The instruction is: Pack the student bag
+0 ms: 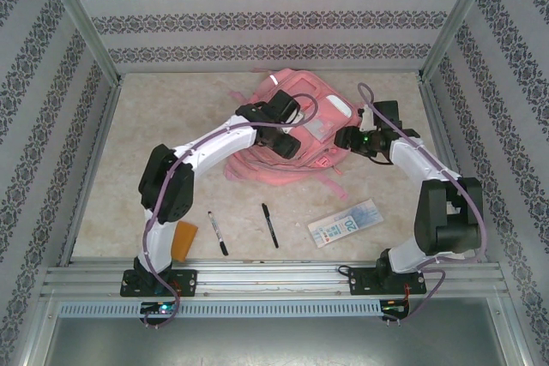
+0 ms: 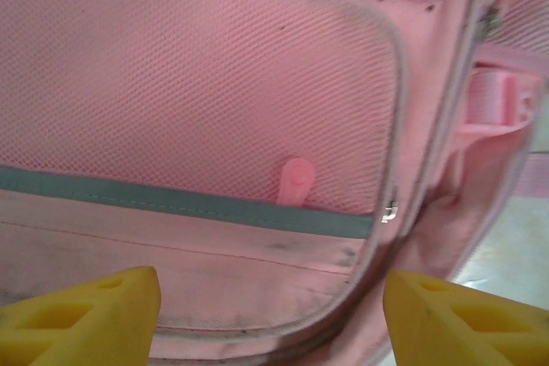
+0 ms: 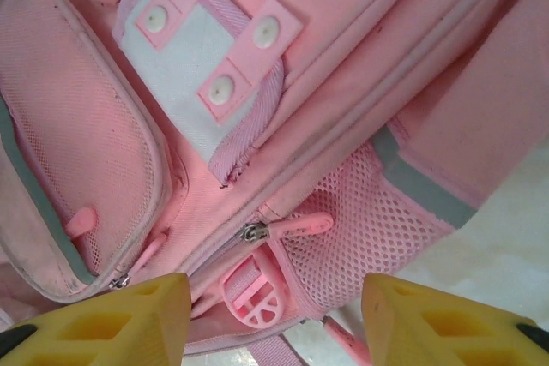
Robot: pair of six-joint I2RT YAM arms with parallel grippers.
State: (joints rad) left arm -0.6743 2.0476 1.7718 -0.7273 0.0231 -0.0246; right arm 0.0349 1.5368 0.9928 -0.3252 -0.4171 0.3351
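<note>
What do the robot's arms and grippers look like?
The left arm and right arm are white with chunky black joints and black bases. A purple cable runs along each, and a small green light glows on the right one. The left gripper and right gripper have thick yellow fingers with hollow cut-outs.

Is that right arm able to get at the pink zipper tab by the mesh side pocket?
Probably yes: the right gripper hovers open just short of the zipper tab on the student bag, nothing between.

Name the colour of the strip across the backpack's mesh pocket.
Grey-green strip on pink fabric backpack; best view: left wrist.
</note>
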